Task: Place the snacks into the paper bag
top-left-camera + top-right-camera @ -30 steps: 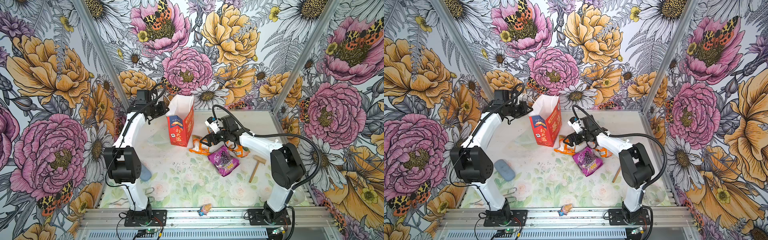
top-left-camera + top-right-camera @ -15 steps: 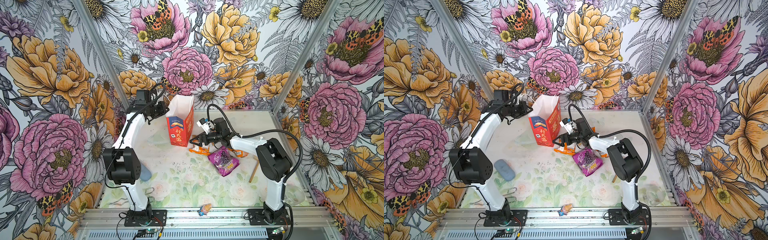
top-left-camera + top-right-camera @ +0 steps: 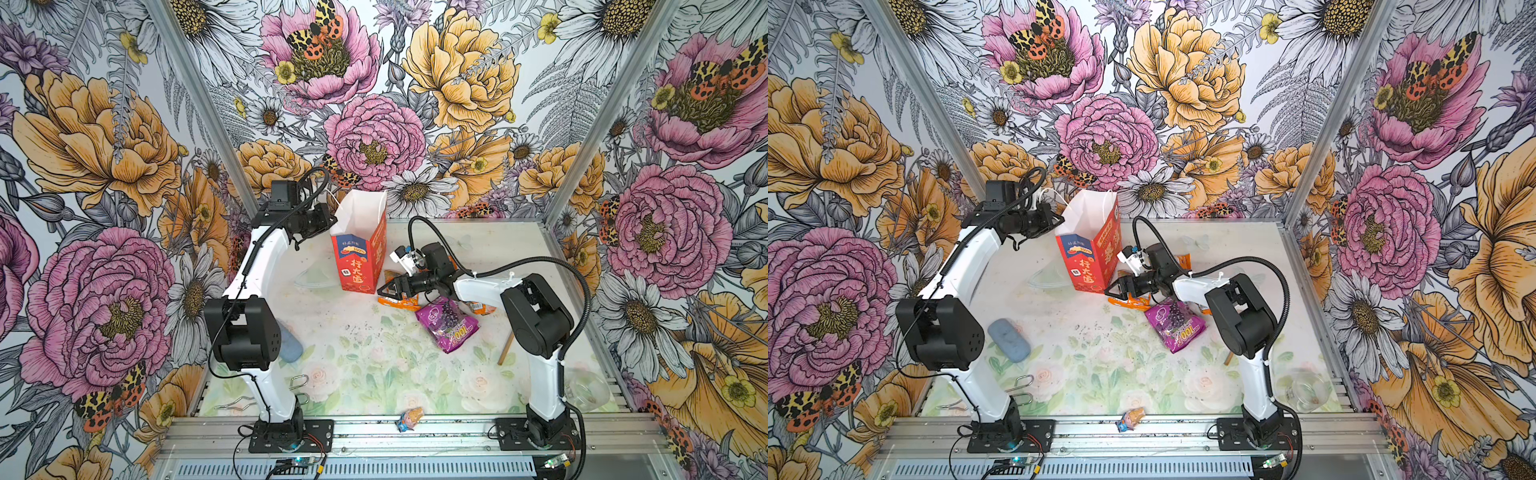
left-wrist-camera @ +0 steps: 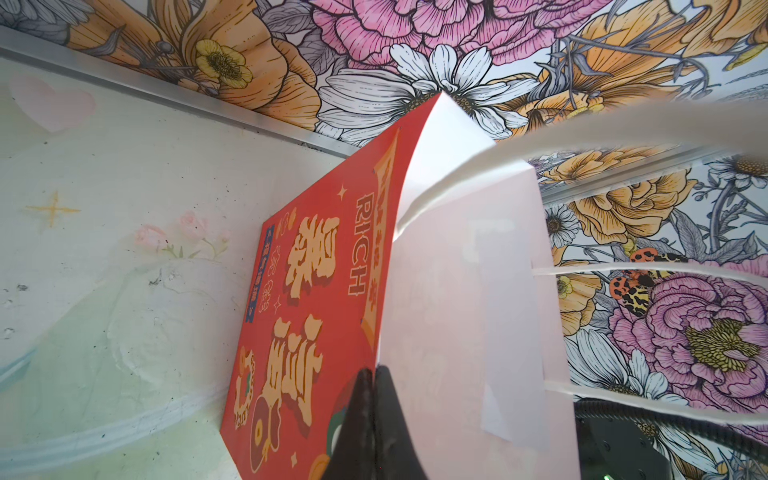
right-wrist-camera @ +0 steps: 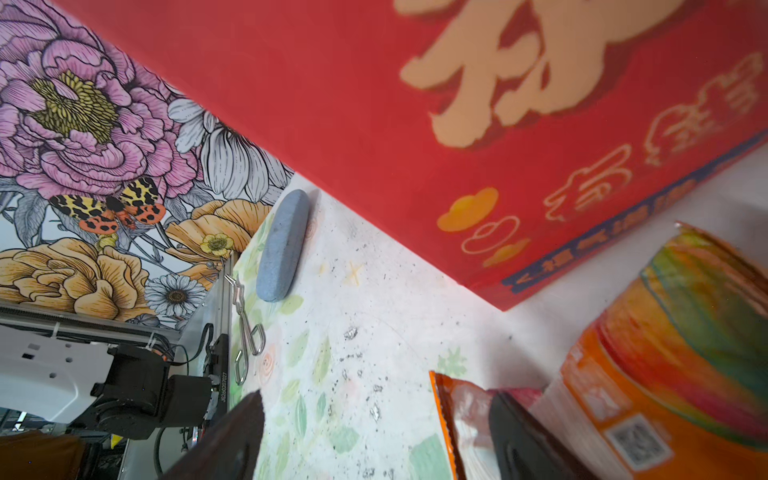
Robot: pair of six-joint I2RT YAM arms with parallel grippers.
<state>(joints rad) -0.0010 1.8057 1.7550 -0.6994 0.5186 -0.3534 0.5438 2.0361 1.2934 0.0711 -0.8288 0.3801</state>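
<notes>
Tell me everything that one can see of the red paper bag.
The paper bag is tall, of smooth red paper, white inside, with gold Chinese characters, the word RICH, a blue panel on its narrow side and white cord handles. It stands upright, mouth open, on the table, toward its back. The left end effector is shut on its top rim.

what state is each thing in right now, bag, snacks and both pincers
paper bag, upright, mouth open, rim pinched by left pincer
left pincer, shut on the paper bag's rim
right pincer, open, low at the orange packets
orange packets, lying on the table by the bag's foot
purple packet, flat on the table, not gripped
</notes>
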